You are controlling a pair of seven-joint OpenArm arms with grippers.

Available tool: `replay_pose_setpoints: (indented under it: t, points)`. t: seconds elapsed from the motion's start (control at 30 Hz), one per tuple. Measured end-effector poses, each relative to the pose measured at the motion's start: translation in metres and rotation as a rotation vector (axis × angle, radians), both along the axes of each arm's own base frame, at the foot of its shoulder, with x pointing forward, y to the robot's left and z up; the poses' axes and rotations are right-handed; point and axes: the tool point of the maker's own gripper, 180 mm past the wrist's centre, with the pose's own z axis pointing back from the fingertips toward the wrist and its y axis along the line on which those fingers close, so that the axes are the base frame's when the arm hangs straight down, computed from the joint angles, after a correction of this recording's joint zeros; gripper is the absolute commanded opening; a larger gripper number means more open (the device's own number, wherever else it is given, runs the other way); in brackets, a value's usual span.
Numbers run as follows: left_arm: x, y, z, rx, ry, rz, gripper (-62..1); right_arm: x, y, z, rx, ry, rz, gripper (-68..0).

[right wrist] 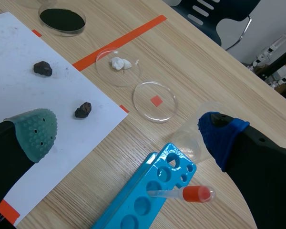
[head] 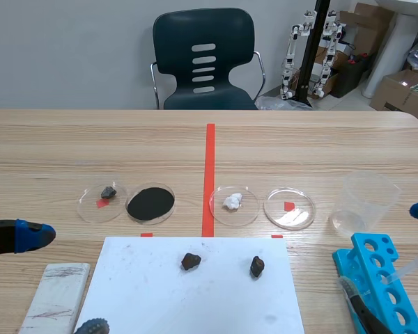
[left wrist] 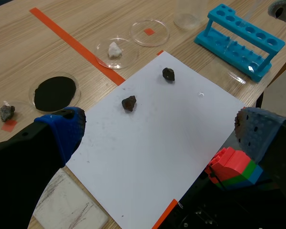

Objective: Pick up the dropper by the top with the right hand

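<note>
Overhead, the right gripper (right wrist: 128,136) hung wide open and empty. Under it, 1 clear plastic dropper with an orange-red bulb (right wrist: 187,194) stood tilted in 1 blue plastic test-tube rack (right wrist: 128,206) near the wooden table (right wrist: 109,155) edge. Bare wood separated the rack from 1 white paper sheet (right wrist: 24,95) bearing 2 dark rocks (right wrist: 83,109). 4 clear round dishes (right wrist: 155,101) sat beyond.

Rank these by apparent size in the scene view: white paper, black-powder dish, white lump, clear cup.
white paper
clear cup
black-powder dish, a little smaller than the cup
white lump

Clear above the dropper (right wrist: 181,193) (cup (right wrist: 188,143) near).
</note>
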Motion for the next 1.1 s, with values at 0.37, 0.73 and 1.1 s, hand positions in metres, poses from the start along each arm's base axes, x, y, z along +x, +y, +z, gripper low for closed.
replay_pose_setpoints:
  t: [0.37,0.73,1.1]
  points:
    - [0.0,0.0,0.0,0.0,0.0,0.0,1.4,0.0,0.0,0.0,0.0,0.0,0.0,-5.2]
    - [0.0,0.0,0.0,0.0,0.0,0.0,1.4,-0.018,0.007,0.024,0.096,-0.103,0.021,-5.2]
    - [0.0,0.0,0.0,-0.001,0.0,0.0,1.4,-0.058,-0.018,0.022,0.21,-0.224,0.003,-5.2]
